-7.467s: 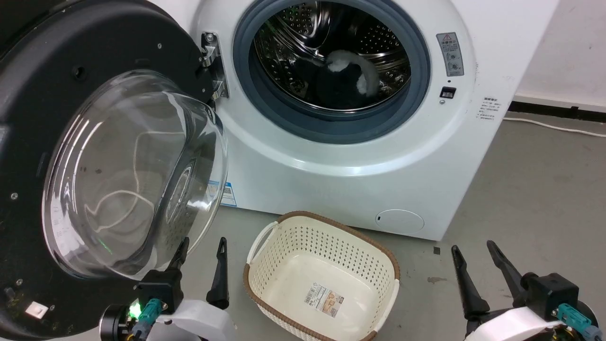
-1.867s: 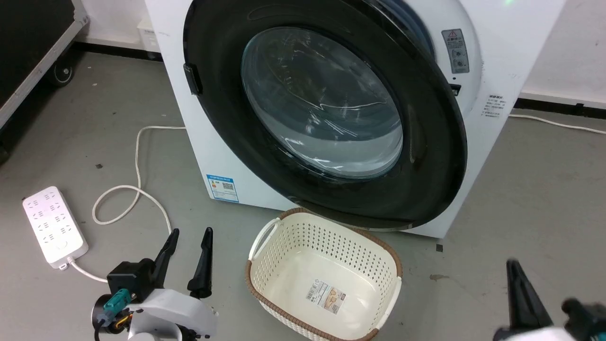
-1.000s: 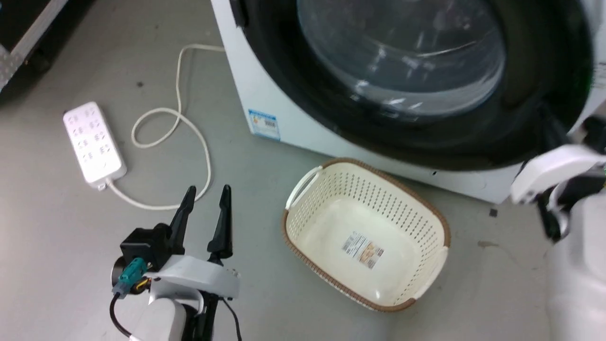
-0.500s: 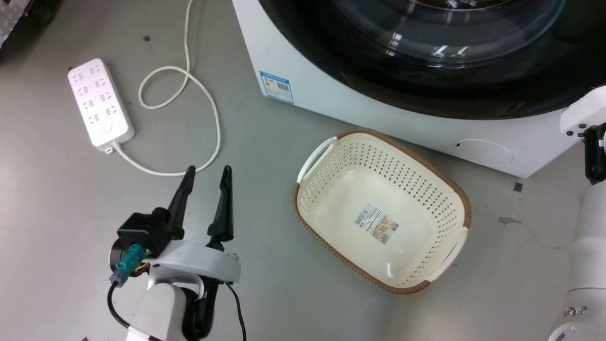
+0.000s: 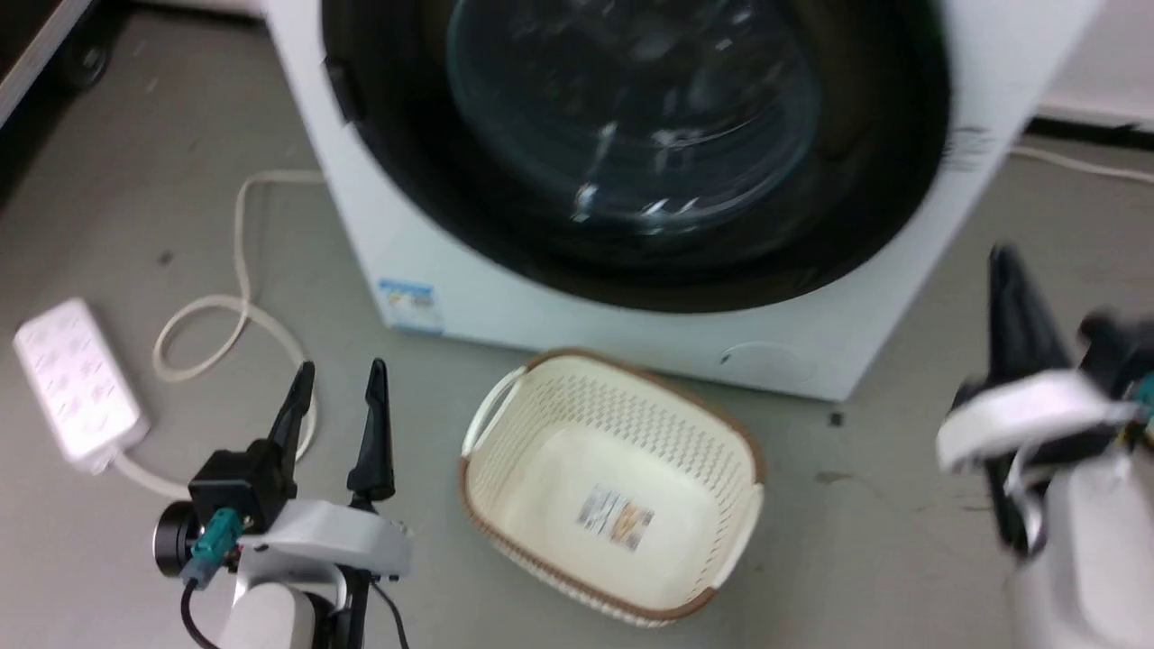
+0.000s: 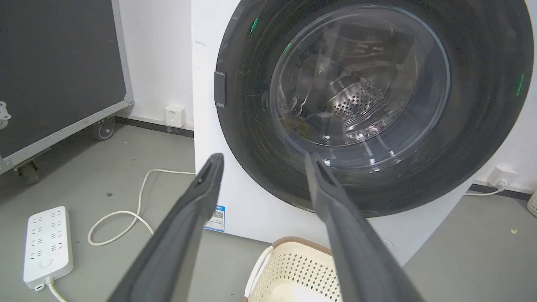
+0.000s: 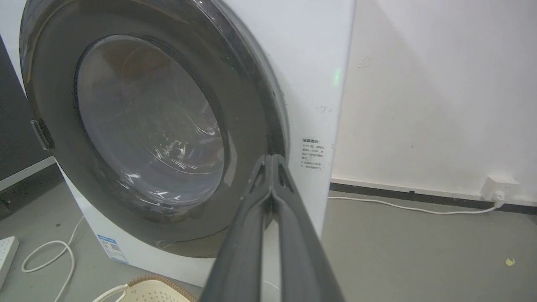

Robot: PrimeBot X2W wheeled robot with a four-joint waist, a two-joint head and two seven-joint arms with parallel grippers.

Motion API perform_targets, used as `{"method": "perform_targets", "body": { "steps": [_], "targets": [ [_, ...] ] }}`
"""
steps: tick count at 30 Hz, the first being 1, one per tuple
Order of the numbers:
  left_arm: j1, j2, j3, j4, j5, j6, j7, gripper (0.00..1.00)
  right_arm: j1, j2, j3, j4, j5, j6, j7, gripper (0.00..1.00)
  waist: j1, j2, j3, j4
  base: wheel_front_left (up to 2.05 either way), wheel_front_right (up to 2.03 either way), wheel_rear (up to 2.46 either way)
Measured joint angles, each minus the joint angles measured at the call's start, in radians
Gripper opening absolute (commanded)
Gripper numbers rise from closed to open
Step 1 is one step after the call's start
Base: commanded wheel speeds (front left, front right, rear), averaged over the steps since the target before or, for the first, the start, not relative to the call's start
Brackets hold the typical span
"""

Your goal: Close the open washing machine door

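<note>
L claw (image 5: 342, 365): fingers spread, holding nothing, over floor (image 5: 856, 541), left of basket (image 5: 622, 407).
R claw (image 7: 270, 158): fingers pressed together, nothing betw. them; right of basket.
Basket: cream, on floor just in front of washer (image 5: 541, 311).
Power strip (image 5: 77, 383): on floor, far left.
Door (image 5: 631, 117): black w/ glass window, flat against washer front.
Washer: white, behind basket.
</note>
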Motion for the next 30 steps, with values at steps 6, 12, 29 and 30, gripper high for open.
{"method": "perform_targets", "body": {
  "steps": [6, 12, 29, 30],
  "targets": [
    [0.022, -0.001, -0.01, 0.02, 0.006, 0.003, 0.0, 1.0, 0.202, -0.001, 0.078, -0.12, 0.046, 0.0, 0.031, 0.0, 0.0, 0.0, -0.076, -0.067, 0.0, 0.0, 0.0],
    [0.022, -0.001, -0.033, 0.054, 0.018, 0.008, 0.015, 1.0, 0.343, -0.001, 0.102, -0.226, 0.096, 0.0, 0.092, 0.0, 0.0, 0.0, -0.12, -0.087, 0.0, 0.0, 0.0],
    [0.024, 0.001, -0.04, 0.089, -0.007, 0.027, 0.038, 1.0, 0.449, -0.001, 0.139, -0.321, 0.149, 0.0, 0.151, 1.0, 0.0002, -0.0001, -0.13, -0.073, 0.0, 0.0, 0.0],
    [0.024, 0.001, -0.04, 0.089, -0.008, 0.029, 0.038, 1.0, 0.453, -0.001, 0.14, -0.321, 0.149, 0.0, 0.15, 1.0, 0.0003, 0.0, -0.13, -0.073, 0.0, 0.0, 0.0]
  ]
}}
